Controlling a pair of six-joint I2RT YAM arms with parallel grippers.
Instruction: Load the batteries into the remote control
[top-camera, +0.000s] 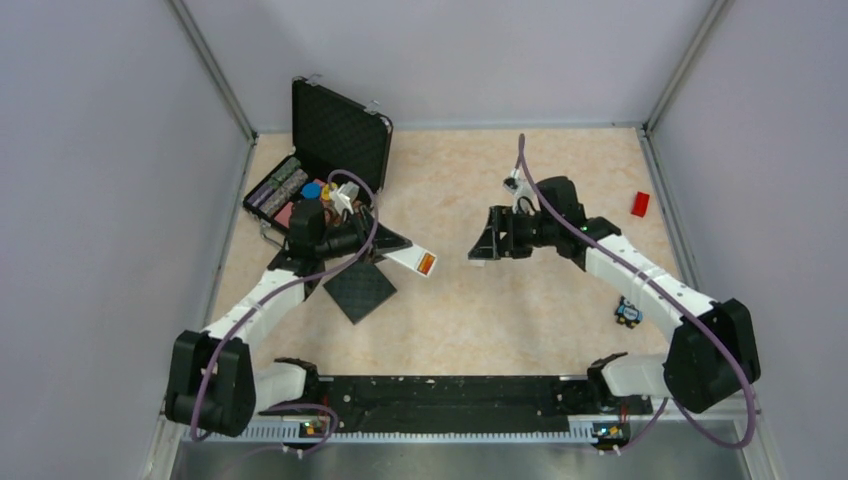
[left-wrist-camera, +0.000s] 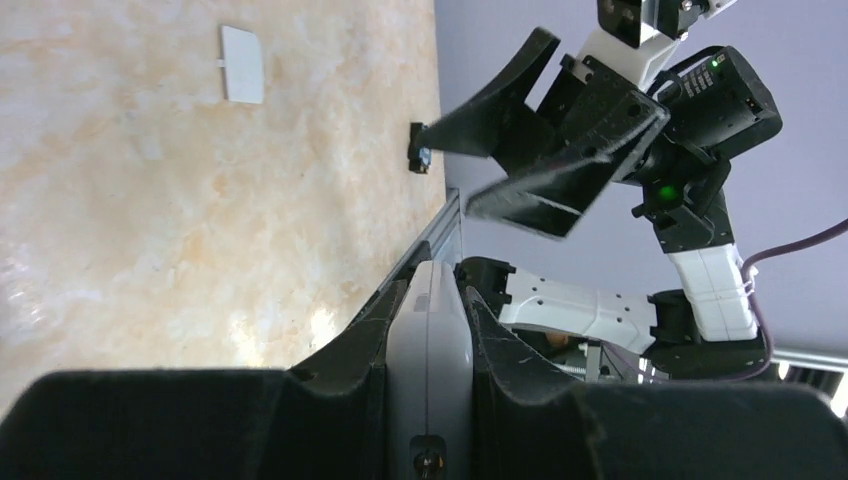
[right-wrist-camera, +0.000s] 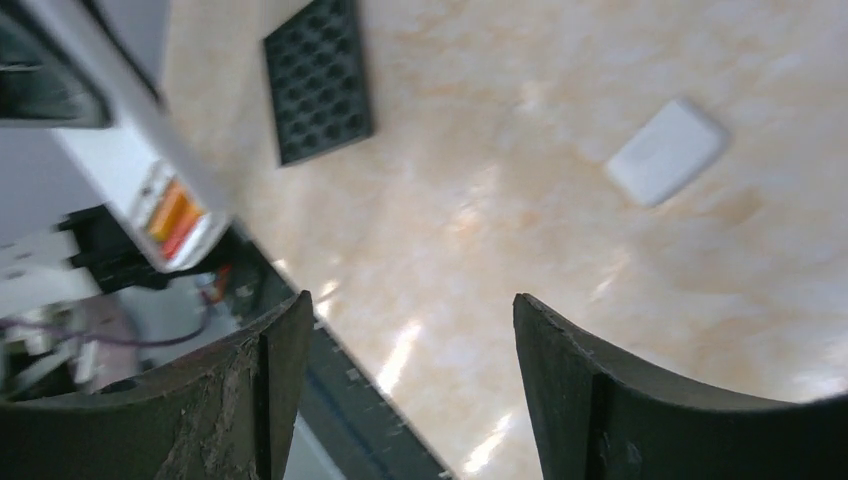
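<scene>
Right of the open black case (top-camera: 340, 130) of small coloured items (top-camera: 283, 190), the left gripper (left-wrist-camera: 432, 290) clamps the remote control (top-camera: 412, 257), orange batteries (right-wrist-camera: 170, 215) in its slot. The right gripper (right-wrist-camera: 410, 300), farther right, gapes empty.

Remote control (left-wrist-camera: 430, 380): flanks hidden inside left gripper (left-wrist-camera: 433, 295), lower end cropped; batteries (right-wrist-camera: 170, 215) blurred at right wrist (count unreadable).
</scene>
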